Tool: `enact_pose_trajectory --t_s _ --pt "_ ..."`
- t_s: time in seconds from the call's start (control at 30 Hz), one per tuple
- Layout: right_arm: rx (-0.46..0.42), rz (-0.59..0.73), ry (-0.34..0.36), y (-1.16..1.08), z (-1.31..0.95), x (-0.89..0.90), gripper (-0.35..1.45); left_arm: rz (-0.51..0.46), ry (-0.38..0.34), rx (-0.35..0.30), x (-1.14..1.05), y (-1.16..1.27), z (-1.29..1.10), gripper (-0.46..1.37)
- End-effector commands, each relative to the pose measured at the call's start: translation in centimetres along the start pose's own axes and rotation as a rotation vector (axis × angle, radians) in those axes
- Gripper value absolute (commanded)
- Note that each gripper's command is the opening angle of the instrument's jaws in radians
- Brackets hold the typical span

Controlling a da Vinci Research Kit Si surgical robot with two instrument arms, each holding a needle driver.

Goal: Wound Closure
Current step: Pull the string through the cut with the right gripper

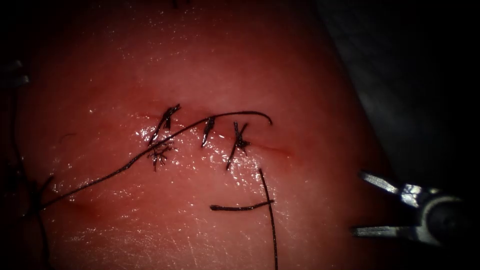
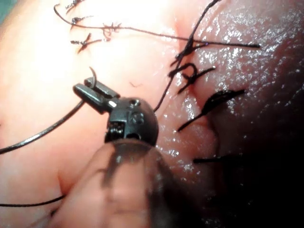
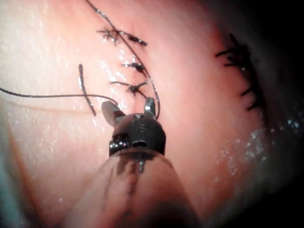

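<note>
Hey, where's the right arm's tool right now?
In the endoscope view the right tool sits right of the cut, off the tissue's right edge, jaws open and holding nothing, beyond a loose thread end.

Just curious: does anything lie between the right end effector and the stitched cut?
Only loose thread ends on the tissue. Right end effector open, empty; left end effector grips the needle.

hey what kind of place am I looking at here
Likely a surgical-training bench, not an operating room. The tissue is a bare slab with a stitched cut. The right gripper is open and empty; the left gripper is shut on the needle, clear of the tissue.
</note>
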Motion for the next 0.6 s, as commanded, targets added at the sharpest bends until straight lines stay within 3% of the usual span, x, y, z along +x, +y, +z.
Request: enact_pose_trajectory --t_s 0.03,0.23,0.6 --pt "0.0 0.004 0.007 0.02 0.07 -0.08 1.12 -0.001 0.002 -0.011 0.02 0.0 0.0 -0.35" --pt "-0.02 0.013 0.019 0.03 0.37 -0.35 1.14 0.001 0.009 -0.012 0.1 0.06 0.03 -0.35" --pt "-0.015 0.012 0.037 -0.22 0.75 -0.61 1.0 0.012 0.035 -0.031 0.29 0.33 0.16 -0.35"
